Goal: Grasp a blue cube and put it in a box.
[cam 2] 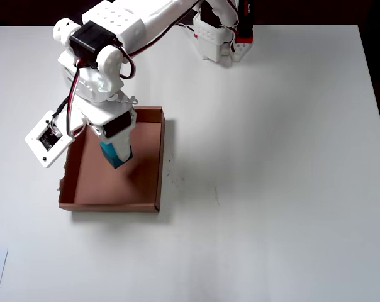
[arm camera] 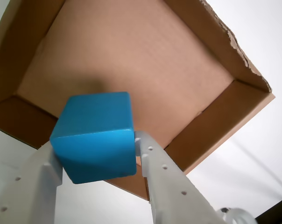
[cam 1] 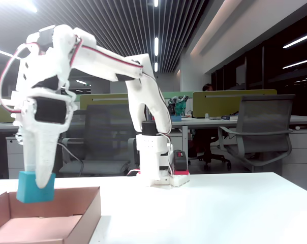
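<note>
The blue cube (arm camera: 96,136) is clamped between my gripper's (arm camera: 96,156) two white fingers (arm camera: 165,182). It hangs above the floor of the brown cardboard box (arm camera: 131,60), near one wall. In the fixed view the cube (cam 1: 35,187) is level with the top of the box's (cam 1: 67,223) walls, held by the downward-pointing gripper (cam 1: 37,184). In the overhead view the cube (cam 2: 116,154) sits over the upper middle of the box (cam 2: 143,182), under the gripper (cam 2: 117,151).
The box's one rim is torn (arm camera: 234,39). The arm's base (cam 2: 218,38) stands at the back of the white table (cam 2: 272,157). Office desks and chairs (cam 1: 255,137) lie beyond the table.
</note>
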Controlling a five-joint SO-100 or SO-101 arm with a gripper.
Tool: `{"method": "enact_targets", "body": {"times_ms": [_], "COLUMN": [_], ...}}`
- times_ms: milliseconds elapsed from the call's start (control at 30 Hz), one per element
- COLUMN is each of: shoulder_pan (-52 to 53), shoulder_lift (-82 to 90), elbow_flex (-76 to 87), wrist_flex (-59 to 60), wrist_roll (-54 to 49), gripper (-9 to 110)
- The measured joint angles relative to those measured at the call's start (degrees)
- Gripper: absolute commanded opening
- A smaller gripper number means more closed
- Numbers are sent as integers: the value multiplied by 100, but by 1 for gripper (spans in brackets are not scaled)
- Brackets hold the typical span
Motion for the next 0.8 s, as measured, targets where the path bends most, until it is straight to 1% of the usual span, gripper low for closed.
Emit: {"method": "enact_targets", "body": {"times_ms": [333, 500, 800], "shoulder_pan": [53, 97, 105], "shoulder_lift": [-545, -817, -1134], "elbow_flex": [211, 580, 633], "wrist_flex": [-422, -800, -1116], "wrist_roll": [-141, -158, -158], "gripper": [15, 15, 15]}}
